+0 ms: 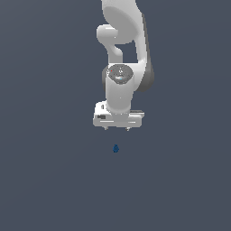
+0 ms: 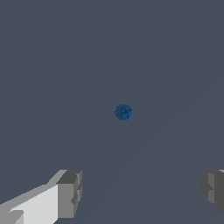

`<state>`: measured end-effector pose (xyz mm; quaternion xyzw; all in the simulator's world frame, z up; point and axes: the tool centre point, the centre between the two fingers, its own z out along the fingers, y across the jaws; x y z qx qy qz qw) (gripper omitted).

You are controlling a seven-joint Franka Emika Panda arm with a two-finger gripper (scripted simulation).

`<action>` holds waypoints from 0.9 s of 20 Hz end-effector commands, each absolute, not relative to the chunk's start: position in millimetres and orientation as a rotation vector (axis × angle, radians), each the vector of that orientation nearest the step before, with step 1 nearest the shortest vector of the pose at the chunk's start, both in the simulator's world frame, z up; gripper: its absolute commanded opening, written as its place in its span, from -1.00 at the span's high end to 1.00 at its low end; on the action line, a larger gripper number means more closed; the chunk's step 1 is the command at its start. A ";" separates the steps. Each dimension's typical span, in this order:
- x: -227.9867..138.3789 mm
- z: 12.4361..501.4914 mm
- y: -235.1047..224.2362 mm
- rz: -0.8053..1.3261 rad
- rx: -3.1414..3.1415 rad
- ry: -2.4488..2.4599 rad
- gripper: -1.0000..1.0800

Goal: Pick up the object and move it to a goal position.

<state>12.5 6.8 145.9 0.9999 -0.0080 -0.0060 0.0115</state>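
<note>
The object [image 1: 116, 148] is a tiny dark blue knobbly piece lying on the grey floor, in the exterior view just below my white gripper [image 1: 117, 128]. The gripper points down and hangs above the object with a clear gap between them. Its short fingertips [image 1: 106, 128] stand wide apart with nothing between them. In the wrist view the object [image 2: 124, 112] looks like a small round blue blob. The two grey finger pads [image 2: 70, 192] frame the gripper's gap [image 2: 140, 192], and the object lies a little way off from that gap.
The plain dark grey floor [image 1: 45, 180] fills both views. The white arm [image 1: 124, 40] rises above the gripper out of the exterior view.
</note>
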 end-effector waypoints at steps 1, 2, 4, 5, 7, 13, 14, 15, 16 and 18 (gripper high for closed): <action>20.5 137.2 6.0 -0.016 3.122 -0.049 -0.92; 24.4 133.1 5.5 -0.015 3.124 -0.061 -0.92; 32.7 123.8 4.7 -0.011 3.127 -0.086 -0.92; 36.4 119.3 4.3 -0.009 3.129 -0.098 -0.92; 42.9 111.4 3.5 -0.007 3.132 -0.119 -0.92; 54.5 95.7 2.0 -0.001 3.136 -0.159 -0.92; 55.4 94.3 1.9 -0.001 3.137 -0.162 -0.92; 56.1 93.4 1.8 0.000 3.137 -0.165 -0.92; 56.5 92.8 1.7 0.000 3.137 -0.166 -0.92; 55.5 93.3 1.7 -0.002 3.137 -0.164 -0.92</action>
